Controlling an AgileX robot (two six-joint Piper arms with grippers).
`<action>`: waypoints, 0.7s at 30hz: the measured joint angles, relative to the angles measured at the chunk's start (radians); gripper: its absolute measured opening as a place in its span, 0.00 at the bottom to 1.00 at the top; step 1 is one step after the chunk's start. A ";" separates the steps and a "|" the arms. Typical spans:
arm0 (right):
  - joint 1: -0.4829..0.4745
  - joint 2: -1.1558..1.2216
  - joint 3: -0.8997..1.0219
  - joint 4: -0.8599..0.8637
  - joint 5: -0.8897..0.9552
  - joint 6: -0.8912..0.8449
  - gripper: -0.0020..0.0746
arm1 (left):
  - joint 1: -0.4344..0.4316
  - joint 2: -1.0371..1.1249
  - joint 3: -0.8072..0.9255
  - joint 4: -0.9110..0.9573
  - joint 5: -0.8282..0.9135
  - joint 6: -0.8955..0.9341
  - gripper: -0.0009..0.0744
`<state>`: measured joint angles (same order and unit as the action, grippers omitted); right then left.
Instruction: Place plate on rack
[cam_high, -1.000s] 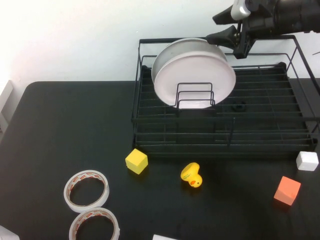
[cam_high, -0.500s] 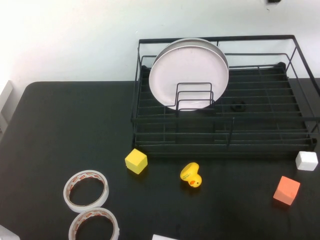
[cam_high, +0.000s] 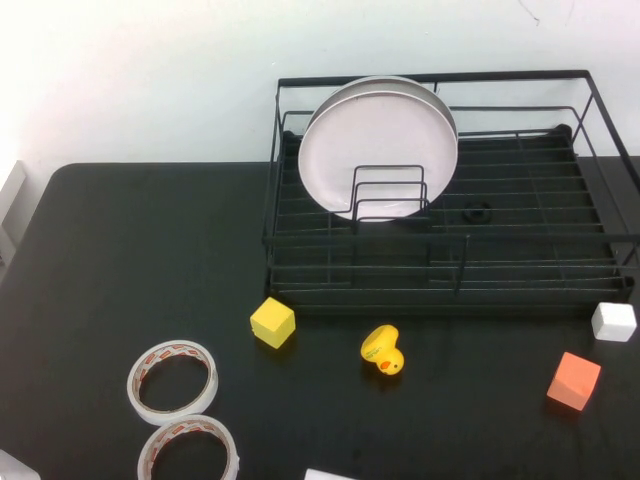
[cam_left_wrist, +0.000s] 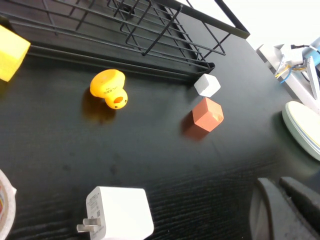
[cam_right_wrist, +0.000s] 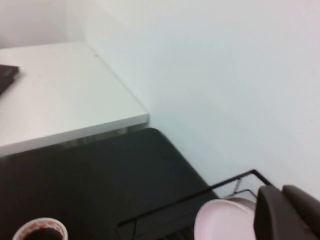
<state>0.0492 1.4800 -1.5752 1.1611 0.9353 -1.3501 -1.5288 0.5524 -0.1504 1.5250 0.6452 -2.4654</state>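
Standing on edge in the rack (cam_high: 520, 262), the plate (cam_high: 378, 148) leans among the upright looped dividers (cam_high: 388, 192) at the rack's left end, its pale pink face turned toward the near edge of the table (cam_high: 120, 260). A second rim shows just behind it, so it may be backed by another plate, though this cannot be told for sure. The rack fills the far right part of the table, with a small black ring (cam_high: 477, 212) lying on its wire floor.

Just before the rack's front rail lie a yellow cube (cam_high: 272, 322) and a rubber duck (cam_high: 382, 350). Toward the right edge sit a white cube (cam_high: 613, 321) and an orange cube (cam_high: 574, 380). Two tape rolls (cam_high: 172, 381) rest near the near left corner, and a white charger (cam_left_wrist: 119, 214) lies at the near edge.

The left gripper (cam_left_wrist: 287, 212) hangs low over the near right part of the table, its dark fingers close together with only a slit between them, grasping nothing. The right gripper (cam_right_wrist: 287, 212) is raised high beyond the rack's far rail, above the plate; its jaws are closed on nothing.
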 joint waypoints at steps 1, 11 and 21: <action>0.000 -0.044 0.057 0.002 -0.020 -0.018 0.04 | 0.000 0.000 0.000 0.000 0.000 0.000 0.01; 0.000 -0.559 0.443 0.034 -0.166 -0.088 0.04 | 0.000 0.000 0.000 0.000 0.000 0.000 0.01; 0.000 -0.833 0.644 0.065 -0.161 -0.086 0.03 | 0.000 0.000 0.000 0.000 0.000 0.000 0.01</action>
<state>0.0492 0.6470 -0.9315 1.2259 0.7747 -1.4363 -1.5288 0.5524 -0.1504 1.5250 0.6452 -2.4654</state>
